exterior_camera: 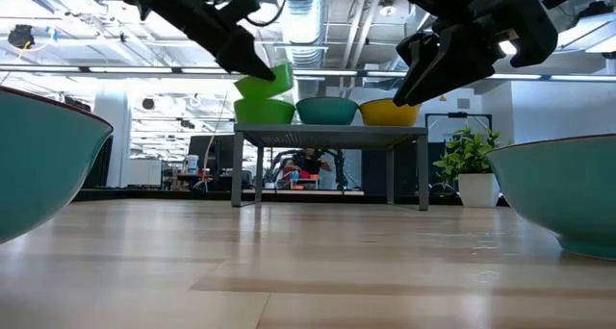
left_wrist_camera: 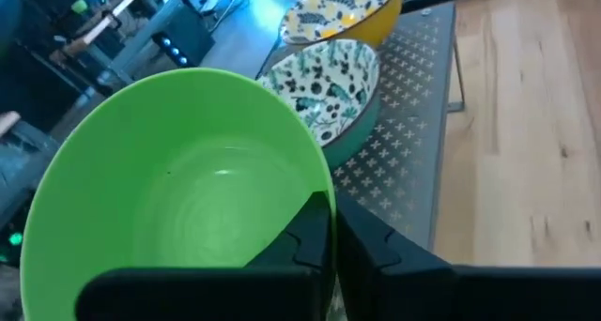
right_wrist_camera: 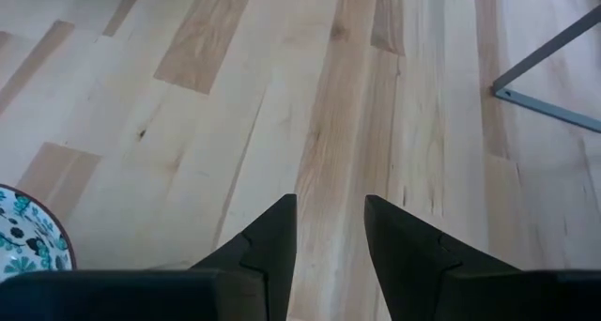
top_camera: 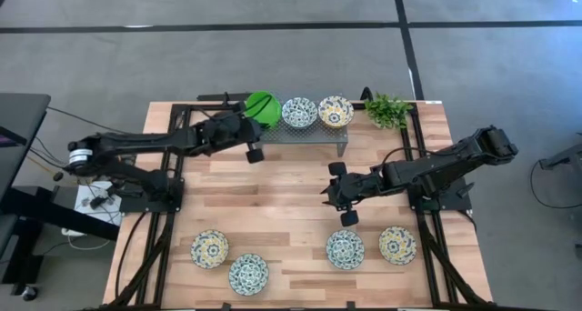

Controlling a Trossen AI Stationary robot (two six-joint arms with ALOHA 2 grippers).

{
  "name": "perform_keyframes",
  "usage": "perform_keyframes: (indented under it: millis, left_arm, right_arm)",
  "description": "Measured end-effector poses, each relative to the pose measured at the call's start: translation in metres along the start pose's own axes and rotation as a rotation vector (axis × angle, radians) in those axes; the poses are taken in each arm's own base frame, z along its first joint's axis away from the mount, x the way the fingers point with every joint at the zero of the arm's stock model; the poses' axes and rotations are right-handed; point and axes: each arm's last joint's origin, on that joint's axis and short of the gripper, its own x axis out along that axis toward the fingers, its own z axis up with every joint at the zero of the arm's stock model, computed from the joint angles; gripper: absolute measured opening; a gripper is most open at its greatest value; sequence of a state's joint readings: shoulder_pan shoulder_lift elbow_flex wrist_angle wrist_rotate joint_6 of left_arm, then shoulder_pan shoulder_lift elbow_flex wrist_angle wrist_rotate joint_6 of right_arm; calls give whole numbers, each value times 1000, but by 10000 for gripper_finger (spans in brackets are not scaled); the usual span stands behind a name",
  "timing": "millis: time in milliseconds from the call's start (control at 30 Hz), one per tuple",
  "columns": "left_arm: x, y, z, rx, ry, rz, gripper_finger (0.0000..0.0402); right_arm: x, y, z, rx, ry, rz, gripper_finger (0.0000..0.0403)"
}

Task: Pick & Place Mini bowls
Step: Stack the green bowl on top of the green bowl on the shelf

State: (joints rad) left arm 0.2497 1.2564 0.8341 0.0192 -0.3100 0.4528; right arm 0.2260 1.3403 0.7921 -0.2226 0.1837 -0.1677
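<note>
Bowls sit in two groups on the table (top_camera: pixel 300 179). Along the near edge lie four patterned ones: a yellow-patterned bowl (top_camera: pixel 210 248) and a blue-patterned bowl (top_camera: pixel 248 274) toward the near left corner, and a second blue bowl (top_camera: pixel 346 249) beside a second yellow bowl (top_camera: pixel 397 245) toward the near right corner.

Above the middle of the table, right of centre, hangs the right hand (top_camera: pixel 340 194). Its fingers (right_wrist_camera: pixel 272 236) stand apart with bare wood showing between them, and it holds nothing. It is near the second blue bowl but not touching it.

At the far edge stands the rack (top_camera: pixel 305 132), a grey perforated shelf on thin legs. On it sit a third blue bowl (top_camera: pixel 299 112) in the middle and a third yellow bowl (top_camera: pixel 336 111) just beside it, toward the right end. At the rack's left end the left hand (top_camera: pixel 250 126) is clamped on the rim of a green bowl (top_camera: pixel 263 107), one finger (left_wrist_camera: pixel 305 241) inside the wall and the other outside. That bowl is tilted, and in the low view it sits over another green bowl (exterior_camera: pixel 264 110) resting on the rack. A plant (top_camera: pixel 388 109) stands past the rack's right end, near the far right corner.

No brand, label or writing can be read anywhere.
</note>
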Motion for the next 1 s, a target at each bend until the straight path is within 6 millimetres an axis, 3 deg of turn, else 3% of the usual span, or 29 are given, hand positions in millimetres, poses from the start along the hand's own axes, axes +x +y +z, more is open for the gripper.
perform_keyframes:
  millis: [267, 600, 1000]
  left_arm:
    - [12, 0, -4, 41, 16, 26, 11]
    - [-2, 8, 0, 22, -9, 30, 12]
    - [0, 5, -7, 30, 47, -1, 15]
  right_arm:
    - [0, 0, 0, 0, 0, 0, 123]
    - [0, 0, 0, 1, 1, 0, 123]
    - [0, 0, 0, 2, 0, 1, 123]
